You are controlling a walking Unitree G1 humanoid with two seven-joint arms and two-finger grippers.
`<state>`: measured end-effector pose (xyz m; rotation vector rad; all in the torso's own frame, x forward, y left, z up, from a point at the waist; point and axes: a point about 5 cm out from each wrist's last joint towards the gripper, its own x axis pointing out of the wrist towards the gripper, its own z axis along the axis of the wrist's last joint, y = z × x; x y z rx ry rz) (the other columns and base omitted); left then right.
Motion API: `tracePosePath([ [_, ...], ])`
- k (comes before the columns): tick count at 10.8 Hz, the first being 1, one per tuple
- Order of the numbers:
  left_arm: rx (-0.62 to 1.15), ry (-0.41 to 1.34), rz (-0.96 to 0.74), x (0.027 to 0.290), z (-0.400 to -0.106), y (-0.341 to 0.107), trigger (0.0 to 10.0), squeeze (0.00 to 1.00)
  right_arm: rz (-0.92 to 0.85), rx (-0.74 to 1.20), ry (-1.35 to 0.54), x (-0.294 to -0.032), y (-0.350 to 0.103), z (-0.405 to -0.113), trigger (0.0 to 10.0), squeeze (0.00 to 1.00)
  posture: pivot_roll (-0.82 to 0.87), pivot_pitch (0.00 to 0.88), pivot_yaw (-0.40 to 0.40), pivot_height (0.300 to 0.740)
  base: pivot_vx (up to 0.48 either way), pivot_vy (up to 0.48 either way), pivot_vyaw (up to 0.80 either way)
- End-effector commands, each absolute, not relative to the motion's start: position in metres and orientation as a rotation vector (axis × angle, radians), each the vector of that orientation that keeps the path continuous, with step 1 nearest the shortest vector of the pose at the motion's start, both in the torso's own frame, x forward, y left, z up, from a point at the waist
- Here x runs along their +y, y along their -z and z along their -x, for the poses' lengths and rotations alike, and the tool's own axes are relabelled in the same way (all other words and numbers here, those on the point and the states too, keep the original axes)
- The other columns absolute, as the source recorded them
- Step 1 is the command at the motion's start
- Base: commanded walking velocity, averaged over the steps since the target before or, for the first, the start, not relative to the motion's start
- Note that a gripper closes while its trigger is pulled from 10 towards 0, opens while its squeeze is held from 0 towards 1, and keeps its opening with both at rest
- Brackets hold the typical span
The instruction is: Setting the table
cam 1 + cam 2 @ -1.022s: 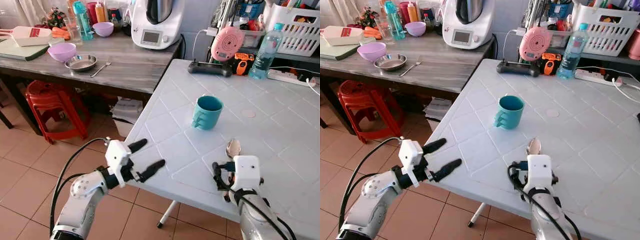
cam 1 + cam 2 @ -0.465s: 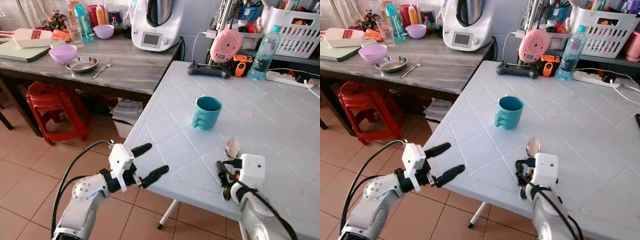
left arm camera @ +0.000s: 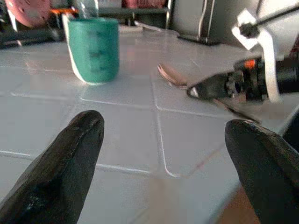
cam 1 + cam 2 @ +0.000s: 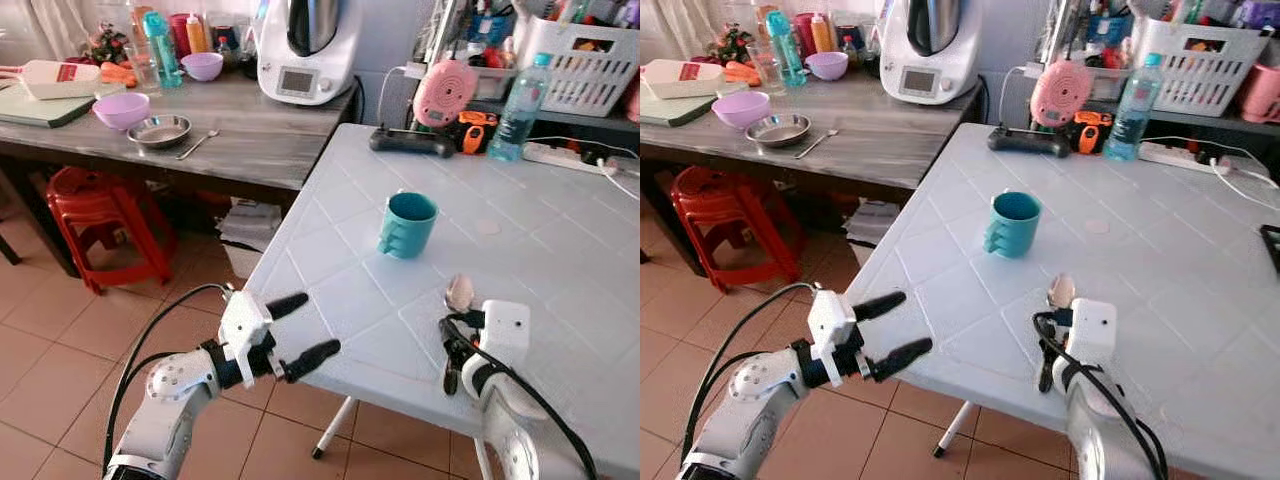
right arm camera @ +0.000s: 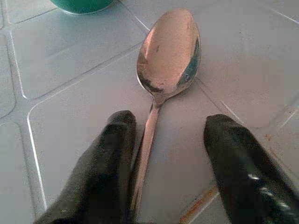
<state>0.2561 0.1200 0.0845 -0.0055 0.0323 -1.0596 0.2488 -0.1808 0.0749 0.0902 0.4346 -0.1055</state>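
Two claw fingers (image 5: 114, 163) straddle spoon (image 5: 169, 53) (seemingly ungripped), table (image 4: 560, 250).

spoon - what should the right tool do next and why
Probably close the right tool on the spoon's handle to pick it up. The spoon lies flat on the white table near the teal cup, and the open fingers straddle its handle, so it looks ready to be grasped.

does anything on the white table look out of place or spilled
Nothing is spilled. The teal cup stands upright and the spoon lies flat between the right gripper's open fingers. A power strip with cables sits at the far edge.
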Motion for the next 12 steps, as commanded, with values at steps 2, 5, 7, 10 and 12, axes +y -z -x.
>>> tracePosePath([
  [2, 0.05, 1.073, -0.058, 0.124, -0.263, -0.084, 10.0, 0.0, -0.105, 0.505, 0.07, -0.175, -0.064, -0.249, 0.0, 0.0, -0.05, 0.007, 0.016, 0.74, 0.0, 0.0, 0.0],
  [5, 0.055, 1.055, -0.074, 0.127, -0.266, -0.083, 10.0, 0.0, -0.102, 0.517, 0.063, -0.174, -0.061, -0.249, 0.0, 0.0, -0.04, 0.008, 0.021, 0.74, 0.0, 0.0, 0.0],
  [7, 0.054, 1.061, -0.078, 0.127, -0.266, -0.083, 10.0, 0.0, -0.105, 0.52, 0.065, -0.176, -0.059, -0.249, 0.0, 0.0, -0.04, 0.009, 0.023, 0.74, 0.0, 0.0, 0.0],
  [10, 0.054, 1.078, -0.096, 0.127, -0.266, -0.083, 10.0, 0.0, -0.115, 0.529, 0.073, -0.176, -0.055, -0.249, 0.0, 0.0, -0.04, 0.013, 0.026, 0.74, 0.0, 0.0, 0.0],
  [12, 0.049, 1.075, -0.097, 0.126, -0.267, -0.084, 10.0, 0.0, -0.131, 0.528, 0.074, -0.174, -0.055, -0.249, 0.0, 0.0, -0.04, 0.012, 0.027, 0.74, 0.0, 0.0, 0.0],
])
